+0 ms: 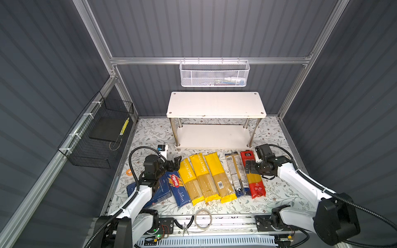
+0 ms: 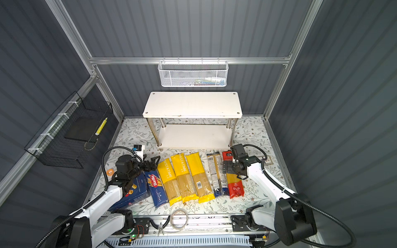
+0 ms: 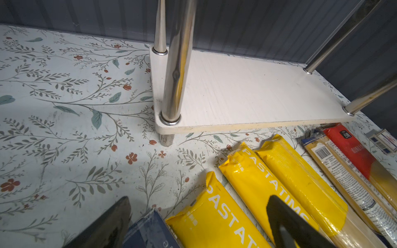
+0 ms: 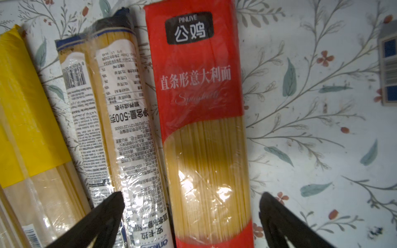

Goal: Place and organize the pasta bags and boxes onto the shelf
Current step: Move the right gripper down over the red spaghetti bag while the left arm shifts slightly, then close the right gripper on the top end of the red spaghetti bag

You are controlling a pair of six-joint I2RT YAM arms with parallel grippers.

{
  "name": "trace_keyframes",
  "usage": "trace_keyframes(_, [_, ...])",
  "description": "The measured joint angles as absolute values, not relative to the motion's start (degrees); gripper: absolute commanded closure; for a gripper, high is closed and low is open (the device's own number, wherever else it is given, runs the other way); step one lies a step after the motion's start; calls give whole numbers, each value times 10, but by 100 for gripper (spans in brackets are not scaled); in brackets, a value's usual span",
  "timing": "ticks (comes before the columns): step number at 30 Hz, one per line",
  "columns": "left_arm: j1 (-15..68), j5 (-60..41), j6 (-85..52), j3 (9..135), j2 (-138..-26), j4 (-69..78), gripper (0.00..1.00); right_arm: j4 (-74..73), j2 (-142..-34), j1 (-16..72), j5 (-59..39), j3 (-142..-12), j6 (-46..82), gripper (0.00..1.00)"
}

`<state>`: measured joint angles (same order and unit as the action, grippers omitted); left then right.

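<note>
The white two-tier shelf [image 1: 216, 105] stands at the back with both boards bare; its lower board [image 3: 247, 90] shows in the left wrist view. In front lie, left to right, a wide Barilla box [image 1: 163, 193] partly under my left arm, a narrow spaghetti box [image 1: 178, 189], three yellow bags [image 1: 203, 176], a clear bag [image 1: 236, 174] and a red bag [image 1: 254, 182]. My left gripper [image 1: 175, 164] [image 3: 199, 199] hovers open over the far ends of the narrow box and the nearest yellow bag [image 3: 223, 214]. My right gripper [image 1: 248, 168] [image 4: 191, 198] is open, straddling the red bag [image 4: 202, 96] beside the clear bag [image 4: 120, 107].
A white mesh basket [image 1: 214, 74] hangs on the back rail and a black wire basket [image 1: 98, 133] on the left wall. A small printed card [image 2: 267, 161] lies right of the red bag. An orange ring [image 1: 128, 171] sits left; a cable coil [image 1: 203, 219] and pliers lie in front.
</note>
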<state>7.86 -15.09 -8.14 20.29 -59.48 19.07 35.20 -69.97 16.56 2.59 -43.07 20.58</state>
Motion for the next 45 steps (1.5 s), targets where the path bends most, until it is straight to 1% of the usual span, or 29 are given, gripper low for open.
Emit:
trace_keyframes(3, [79, -157, -81, 203, -595, 191, 0, 351, -706, 166, 36, -431, 209, 1])
trace_keyframes(10, [79, -170, -77, 215, -623, 189, 0, 348, -769, 166, 43, -431, 210, 1])
trace_keyframes(32, [78, -172, -75, 215, -619, 188, 0, 389, -865, 166, 46, -473, 210, 1])
trace_keyframes(45, [78, -172, -75, 215, -619, 188, 1, 392, -895, 166, 51, -480, 211, 1])
